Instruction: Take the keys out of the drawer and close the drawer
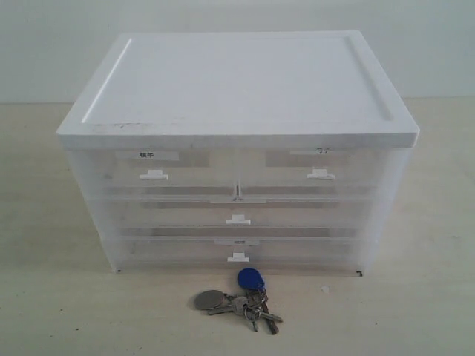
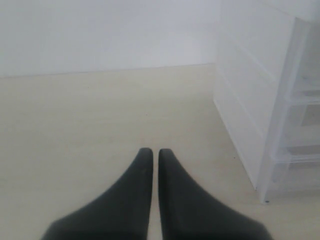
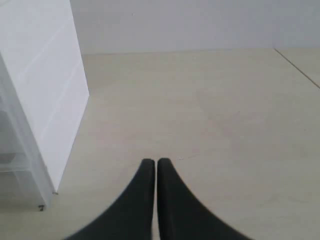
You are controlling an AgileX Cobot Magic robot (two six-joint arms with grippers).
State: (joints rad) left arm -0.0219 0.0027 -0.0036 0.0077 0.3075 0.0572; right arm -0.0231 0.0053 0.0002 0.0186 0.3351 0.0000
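The keys [image 1: 241,298], silver on a ring with a blue oval fob and a round grey tag, lie on the table just in front of the cabinet. The drawer [image 1: 320,174] is the upper right half-width one, with a faintly written label and a white tab handle; it sits flush in the cabinet. My left gripper [image 2: 151,152] is shut on nothing, well above bare table beside the cabinet's left side. My right gripper [image 3: 151,162] is also shut and empty, over the table off the cabinet's right side. Neither gripper shows in the exterior view.
The white-topped translucent cabinet [image 1: 237,81] holds another half-width drawer [image 1: 154,175] with a bolder label and two full-width drawers [image 1: 237,219] below, all pushed in. Its side wall appears in the left wrist view [image 2: 245,100] and the right wrist view [image 3: 45,95].
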